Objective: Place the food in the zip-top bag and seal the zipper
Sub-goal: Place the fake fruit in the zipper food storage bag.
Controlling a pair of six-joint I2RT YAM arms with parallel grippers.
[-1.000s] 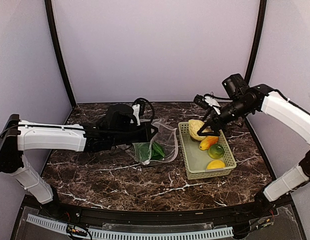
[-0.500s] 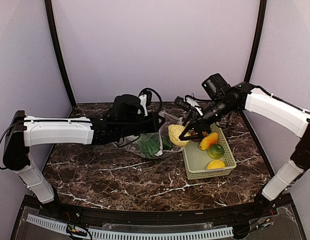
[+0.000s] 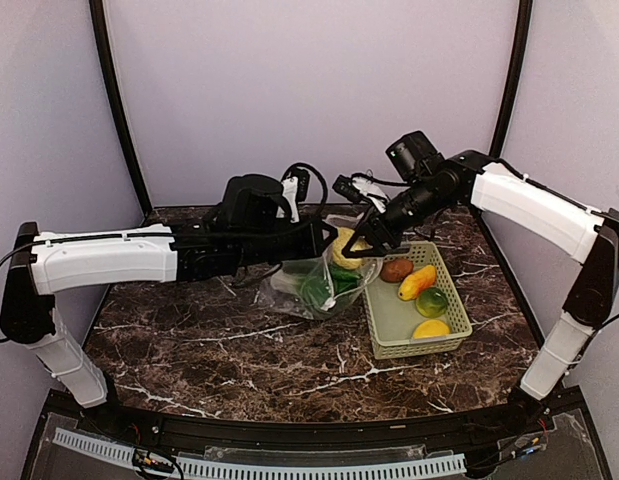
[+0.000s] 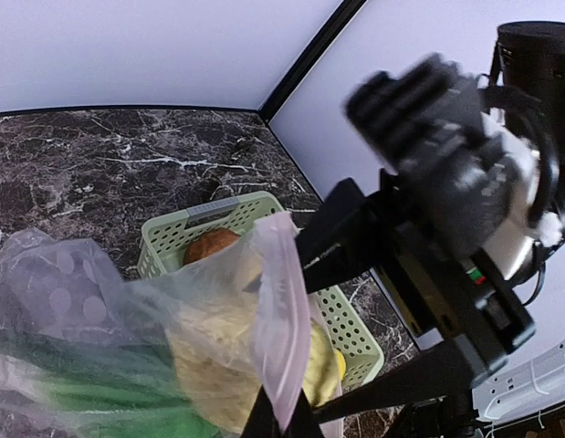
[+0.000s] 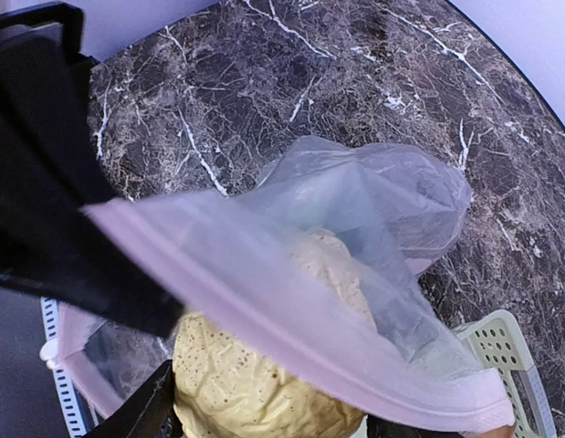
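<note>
My left gripper (image 3: 323, 236) is shut on the mouth edge of the clear dotted zip-top bag (image 3: 307, 292) and holds it up off the table. In the left wrist view its fingertips (image 4: 264, 424) pinch the pale zipper strip (image 4: 284, 310). Green leafy food (image 3: 315, 290) lies inside the bag. My right gripper (image 3: 354, 246) is shut on the tan bumpy lump (image 3: 346, 250) at the bag's mouth. In the right wrist view the lump (image 5: 245, 388) sits partly under the zipper strip (image 5: 291, 319), half inside the bag (image 5: 392, 210).
The light green basket (image 3: 383, 330) stands right of the bag, holding a brown lump (image 3: 395, 270), an orange-yellow fruit (image 3: 417, 282), a lime (image 3: 432, 301) and a lemon (image 3: 430, 328). The two grippers are very close together at the bag's mouth, just left of the basket.
My right gripper has carried the tan lump left from the basket to the bag's mouth. My left gripper has lifted the bag and moved it right toward the basket.
</note>
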